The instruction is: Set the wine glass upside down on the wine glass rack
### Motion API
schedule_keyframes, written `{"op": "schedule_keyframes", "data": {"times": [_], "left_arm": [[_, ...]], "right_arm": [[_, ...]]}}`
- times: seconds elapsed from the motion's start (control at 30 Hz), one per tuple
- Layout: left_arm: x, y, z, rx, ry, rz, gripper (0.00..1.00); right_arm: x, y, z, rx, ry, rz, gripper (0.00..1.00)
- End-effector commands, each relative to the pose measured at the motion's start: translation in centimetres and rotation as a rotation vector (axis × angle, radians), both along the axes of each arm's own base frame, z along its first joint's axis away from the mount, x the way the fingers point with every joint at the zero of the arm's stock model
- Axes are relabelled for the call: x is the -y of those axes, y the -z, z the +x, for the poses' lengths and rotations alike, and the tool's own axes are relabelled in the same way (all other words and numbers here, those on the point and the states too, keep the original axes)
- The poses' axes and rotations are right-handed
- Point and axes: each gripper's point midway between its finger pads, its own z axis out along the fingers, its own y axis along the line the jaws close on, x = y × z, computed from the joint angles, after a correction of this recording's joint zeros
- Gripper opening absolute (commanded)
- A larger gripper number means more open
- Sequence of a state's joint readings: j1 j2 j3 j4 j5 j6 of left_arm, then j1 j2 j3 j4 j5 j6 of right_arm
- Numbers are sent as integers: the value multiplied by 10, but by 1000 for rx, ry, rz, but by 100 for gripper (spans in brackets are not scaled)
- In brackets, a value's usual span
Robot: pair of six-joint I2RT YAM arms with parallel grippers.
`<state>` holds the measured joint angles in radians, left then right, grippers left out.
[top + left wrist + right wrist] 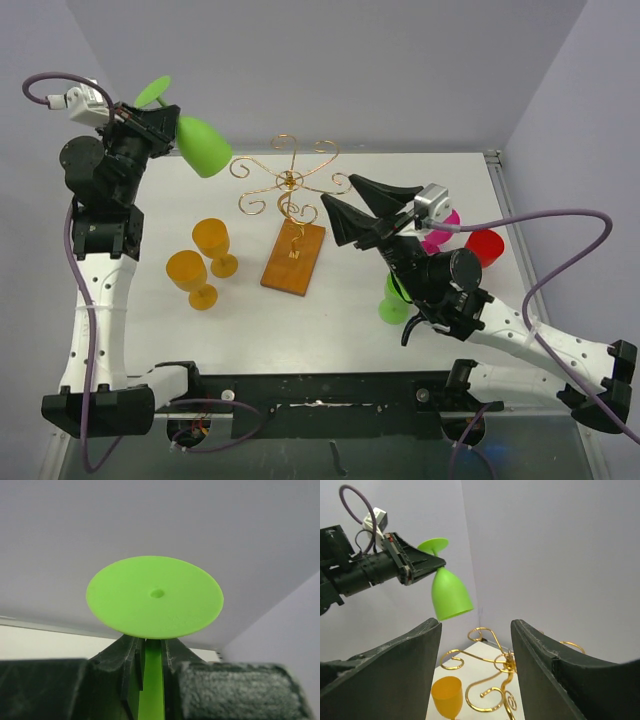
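Observation:
My left gripper (152, 118) is shut on the stem of a green wine glass (203, 145) and holds it upside down, high at the back left, to the left of the rack. In the left wrist view the glass's round foot (155, 596) sits above my fingers (122, 665). The wine glass rack (290, 181), gold wire with scroll arms on a brown wooden base (295, 258), stands mid-table. My right gripper (352, 205) is open and empty just right of the rack. The right wrist view shows the held glass (449, 594) above the rack (492, 667).
Two orange wine glasses (203, 262) stand left of the rack base. Another green glass (394, 303), a pink glass (441, 228) and a red glass (485, 246) stand at the right, near my right arm. Grey walls close the back and sides.

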<state>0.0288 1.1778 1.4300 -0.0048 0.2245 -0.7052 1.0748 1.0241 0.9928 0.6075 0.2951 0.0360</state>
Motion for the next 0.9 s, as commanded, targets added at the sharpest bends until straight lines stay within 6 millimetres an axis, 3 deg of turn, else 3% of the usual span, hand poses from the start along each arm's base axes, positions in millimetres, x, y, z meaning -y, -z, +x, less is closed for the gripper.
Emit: {"op": "schedule_keyframes", "data": {"times": [0.0,0.2,0.43,0.67,0.87], "left_arm": [[-36,16,-20,-17,-207,272,0],[-28,66,-43,36,-174,378,0],[14,97,-61,197,43,474,0],[42,107,-71,299,211,516,0],[53,113,-75,340,279,530,0]], "right_arm": [[27,13,4,-67,75,21,59],[40,28,7,-99,109,19,59],[35,31,9,-113,96,8,59],[31,32,9,-116,85,8,59],[30,32,8,-113,80,8,58]]}}
